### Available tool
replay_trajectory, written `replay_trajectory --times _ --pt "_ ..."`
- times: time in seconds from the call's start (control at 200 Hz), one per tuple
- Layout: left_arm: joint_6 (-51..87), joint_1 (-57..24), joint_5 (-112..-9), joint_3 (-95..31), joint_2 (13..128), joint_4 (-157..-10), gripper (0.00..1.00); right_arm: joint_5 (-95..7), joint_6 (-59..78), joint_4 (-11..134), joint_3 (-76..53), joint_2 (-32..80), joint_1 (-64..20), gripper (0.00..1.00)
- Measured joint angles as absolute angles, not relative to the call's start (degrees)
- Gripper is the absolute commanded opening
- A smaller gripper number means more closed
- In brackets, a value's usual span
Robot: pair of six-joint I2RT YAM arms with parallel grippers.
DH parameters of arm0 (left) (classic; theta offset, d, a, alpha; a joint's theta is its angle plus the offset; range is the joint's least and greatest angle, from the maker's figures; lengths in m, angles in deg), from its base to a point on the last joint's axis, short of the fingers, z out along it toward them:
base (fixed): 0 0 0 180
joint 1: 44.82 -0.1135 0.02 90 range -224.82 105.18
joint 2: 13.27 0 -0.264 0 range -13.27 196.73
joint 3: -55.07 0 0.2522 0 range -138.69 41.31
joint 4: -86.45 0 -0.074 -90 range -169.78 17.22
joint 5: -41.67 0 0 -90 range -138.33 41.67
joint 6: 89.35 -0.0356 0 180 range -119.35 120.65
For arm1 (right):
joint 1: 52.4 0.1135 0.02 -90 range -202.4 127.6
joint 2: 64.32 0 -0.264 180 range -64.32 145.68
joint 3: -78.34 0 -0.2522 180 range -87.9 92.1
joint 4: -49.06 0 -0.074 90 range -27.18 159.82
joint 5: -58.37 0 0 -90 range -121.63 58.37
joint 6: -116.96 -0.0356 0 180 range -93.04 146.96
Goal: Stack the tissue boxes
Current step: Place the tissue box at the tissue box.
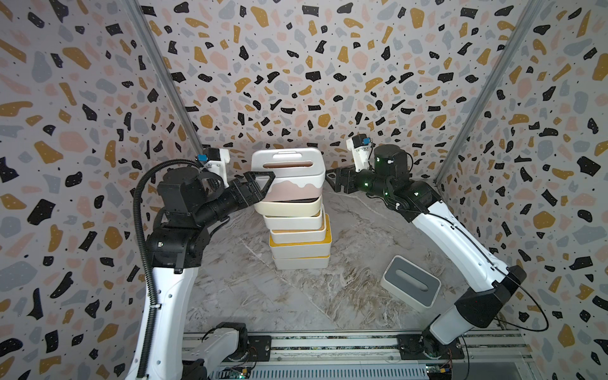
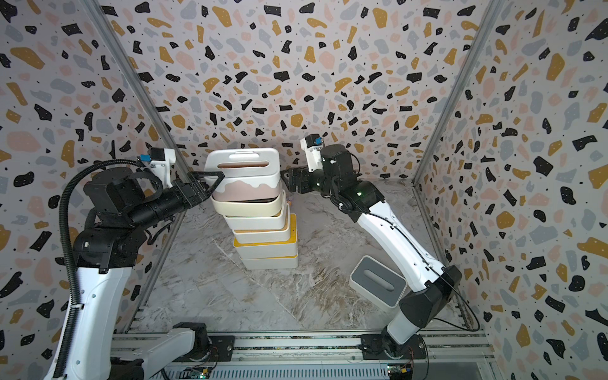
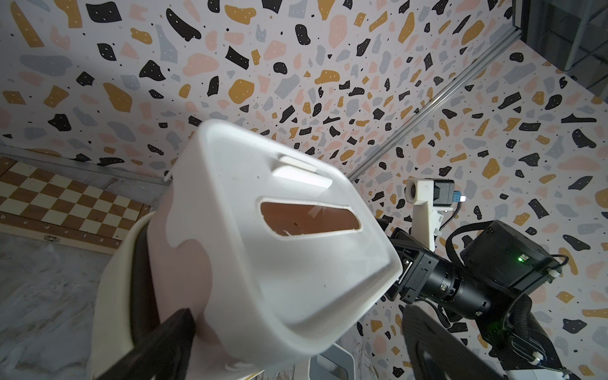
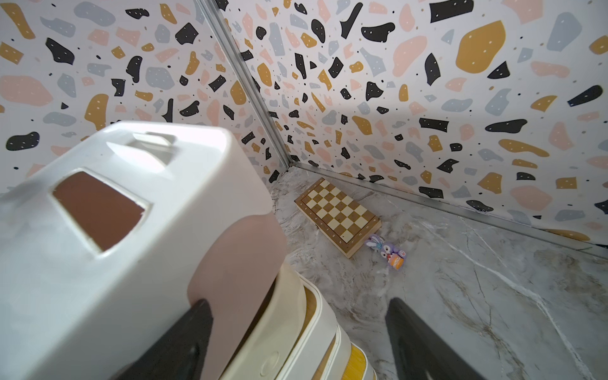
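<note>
Jaws apart on left gripper [image 1: 266,186], straddling white-lidded pink plastic tissue box [image 1: 289,164] atop six-box stack [image 1: 299,230]; right gripper [image 1: 330,182] likewise apart, beside it. Back out level, no nudging; grey-lidded white box [image 1: 411,283] next.

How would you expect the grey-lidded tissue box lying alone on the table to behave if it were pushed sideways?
The grey-lidded tissue box looks rigid and hollow, so probably light. Its broad base on the smooth marble-patterned table suggests sliding, not tipping.
</note>
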State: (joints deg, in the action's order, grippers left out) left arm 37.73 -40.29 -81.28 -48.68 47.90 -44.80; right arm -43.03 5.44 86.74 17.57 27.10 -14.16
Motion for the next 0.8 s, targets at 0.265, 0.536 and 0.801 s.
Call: replay_trajectory --times 0.265,0.536,0.801 --pt "37.71 -40.25 -81.81 -48.51 47.68 -44.89 0.99 -43.37 5.42 86.40 13.70 24.78 -14.21 0.87" --pt "37.51 -40.14 -79.14 -48.51 46.54 -43.99 1.00 -43.75 5.38 86.42 13.31 23.19 -14.43 0.89" --pt "36.88 -40.14 -74.24 -48.51 44.23 -41.87 1.00 -42.04 5.29 89.04 10.62 19.56 -16.09 0.90"
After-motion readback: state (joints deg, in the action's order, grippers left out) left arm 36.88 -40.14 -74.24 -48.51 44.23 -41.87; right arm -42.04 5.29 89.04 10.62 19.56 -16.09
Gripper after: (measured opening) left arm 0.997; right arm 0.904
